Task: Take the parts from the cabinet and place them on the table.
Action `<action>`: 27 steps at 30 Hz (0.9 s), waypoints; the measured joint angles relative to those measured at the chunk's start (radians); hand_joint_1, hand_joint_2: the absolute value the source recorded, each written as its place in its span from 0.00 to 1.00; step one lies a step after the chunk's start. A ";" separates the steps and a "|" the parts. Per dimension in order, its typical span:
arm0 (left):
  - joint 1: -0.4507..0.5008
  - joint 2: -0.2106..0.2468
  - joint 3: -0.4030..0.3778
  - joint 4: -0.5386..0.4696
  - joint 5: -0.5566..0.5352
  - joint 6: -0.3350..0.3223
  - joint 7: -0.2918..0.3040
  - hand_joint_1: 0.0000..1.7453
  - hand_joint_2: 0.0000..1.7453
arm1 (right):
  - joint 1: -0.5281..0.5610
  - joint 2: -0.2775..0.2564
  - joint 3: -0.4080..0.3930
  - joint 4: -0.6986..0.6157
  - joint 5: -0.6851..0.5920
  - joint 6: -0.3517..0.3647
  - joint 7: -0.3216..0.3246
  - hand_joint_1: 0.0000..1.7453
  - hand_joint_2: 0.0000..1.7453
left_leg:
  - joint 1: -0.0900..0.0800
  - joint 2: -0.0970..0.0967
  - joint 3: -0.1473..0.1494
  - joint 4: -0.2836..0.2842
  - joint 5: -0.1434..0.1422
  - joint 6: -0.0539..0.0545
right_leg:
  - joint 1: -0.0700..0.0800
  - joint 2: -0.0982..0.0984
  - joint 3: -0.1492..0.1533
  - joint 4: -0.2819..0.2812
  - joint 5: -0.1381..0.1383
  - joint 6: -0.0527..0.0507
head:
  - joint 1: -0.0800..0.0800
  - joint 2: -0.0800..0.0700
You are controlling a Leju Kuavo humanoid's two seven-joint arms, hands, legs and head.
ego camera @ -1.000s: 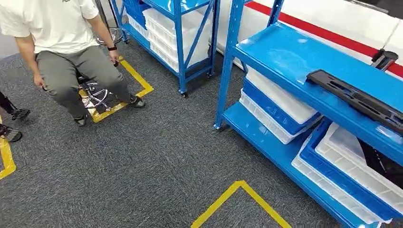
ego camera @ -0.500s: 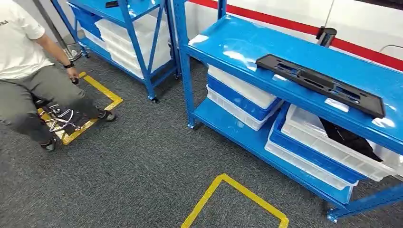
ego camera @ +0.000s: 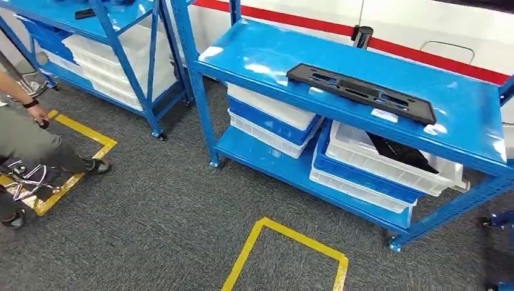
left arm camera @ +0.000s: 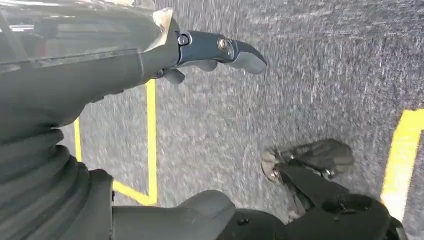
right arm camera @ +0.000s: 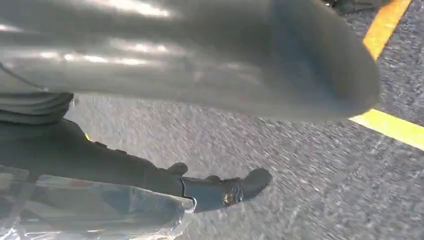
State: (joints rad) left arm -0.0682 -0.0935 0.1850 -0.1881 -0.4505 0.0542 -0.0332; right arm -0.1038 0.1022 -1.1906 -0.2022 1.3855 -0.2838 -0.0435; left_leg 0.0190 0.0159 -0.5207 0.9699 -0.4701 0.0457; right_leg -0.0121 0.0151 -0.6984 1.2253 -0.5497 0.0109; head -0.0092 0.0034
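A: Where does the part sit?

B: Long black part [ego camera: 361,93] lies flat on the top shelf of the blue cabinet [ego camera: 260,45], centre-right of the head frame, running from upper left down to the right. Another dark piece [ego camera: 400,151] rests inside the white bin [ego camera: 388,167] on the lower shelf, right of centre. That bin sits on a blue bin [ego camera: 363,177]; a second white and blue stack [ego camera: 270,118] stands just to its left.

A: Your hands?

B: My left hand [left arm camera: 210,52] hangs over grey carpet [ego camera: 157,212]; fingers [left arm camera: 245,55] stretched out, apart, holding nothing. My right hand [right arm camera: 220,192] likewise hangs over carpet, fingers [right arm camera: 255,182] extended, nothing in them.

A: Surroundings?

B: Yellow tape square [ego camera: 285,254] on the floor at bottom centre. Second blue rack [ego camera: 121,36] at upper left, white bins stacked within. A seated person [ego camera: 27,139] at the left edge, feet by another yellow tape outline [ego camera: 82,130].
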 joint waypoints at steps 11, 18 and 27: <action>-0.004 -0.001 0.003 -0.002 0.000 0.000 -0.006 0.00 1.00 | 0.003 -0.003 0.000 0.000 0.000 0.000 0.000 0.00 0.00 | 0.008 0.117 0.027 0.012 -0.038 -0.060 | -0.014 -0.044 0.130 -0.213 0.085 0.010 | 0.000 0.000; 0.003 0.000 0.004 -0.001 -0.002 0.002 -0.006 0.00 1.00 | 0.003 -0.002 0.001 0.000 0.001 0.000 0.000 0.00 0.00 | 0.008 -0.015 -0.140 0.333 -0.175 -0.051 | 0.001 0.039 0.126 -0.214 0.092 -0.017 | -0.008 0.000; -0.003 -0.003 0.005 -0.002 -0.006 0.002 -0.006 0.00 1.00 | 0.005 -0.001 0.002 0.000 0.003 0.002 -0.001 0.00 0.00 | 0.000 -0.048 -0.010 0.017 -0.005 0.000 | 0.018 0.110 0.107 -0.204 0.101 0.001 | -0.005 0.000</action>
State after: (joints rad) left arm -0.0709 -0.0965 0.1903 -0.1900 -0.4562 0.0561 -0.0393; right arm -0.0983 0.1014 -1.1887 -0.2018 1.3882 -0.2819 -0.0443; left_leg 0.0193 -0.0320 -0.5309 0.9872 -0.4754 0.0457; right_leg 0.0064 0.1256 -0.5918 1.0213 -0.4485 0.0120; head -0.0141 0.0034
